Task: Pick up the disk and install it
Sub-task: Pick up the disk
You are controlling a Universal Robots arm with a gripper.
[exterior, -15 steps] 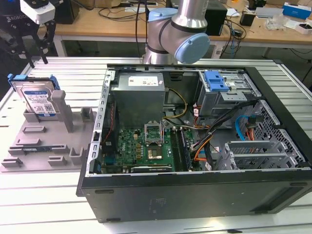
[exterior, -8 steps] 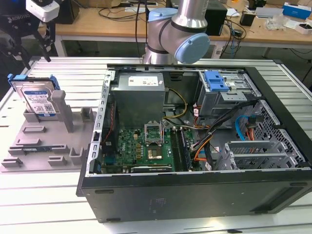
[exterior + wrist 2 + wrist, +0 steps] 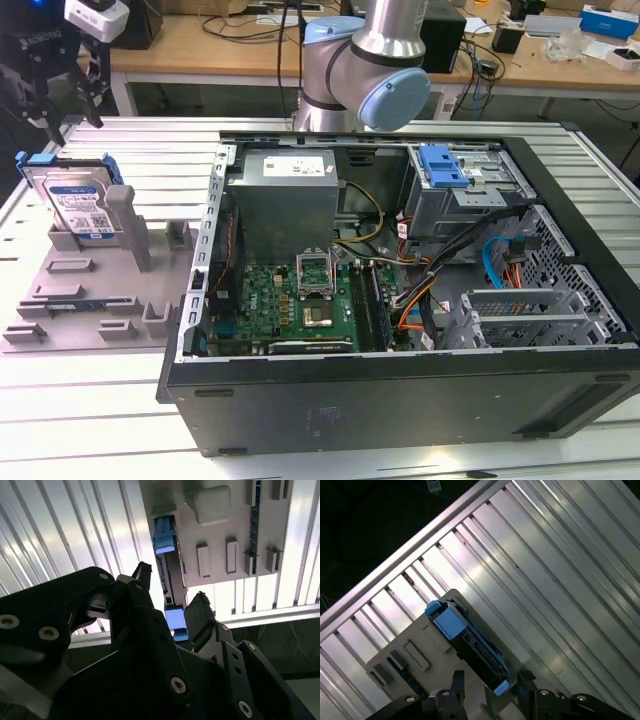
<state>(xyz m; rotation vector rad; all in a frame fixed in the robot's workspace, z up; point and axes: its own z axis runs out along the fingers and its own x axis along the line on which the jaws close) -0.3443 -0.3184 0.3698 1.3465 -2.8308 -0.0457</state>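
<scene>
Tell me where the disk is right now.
At the exterior view's left, the disk stands in the grey holder on the slatted table, beside the open computer case, with the open pincer above it.

The disk sits on the holder, at the exterior view's left of the case.

Robotics lab set up for computer assembly work.
In the exterior view a grey robot arm rises at top centre behind a slatted aluminium desk. An open computer case takes the middle and a grey parts fixture lies at the left. A wooden desk strewn with cables runs along the top edge.
</scene>
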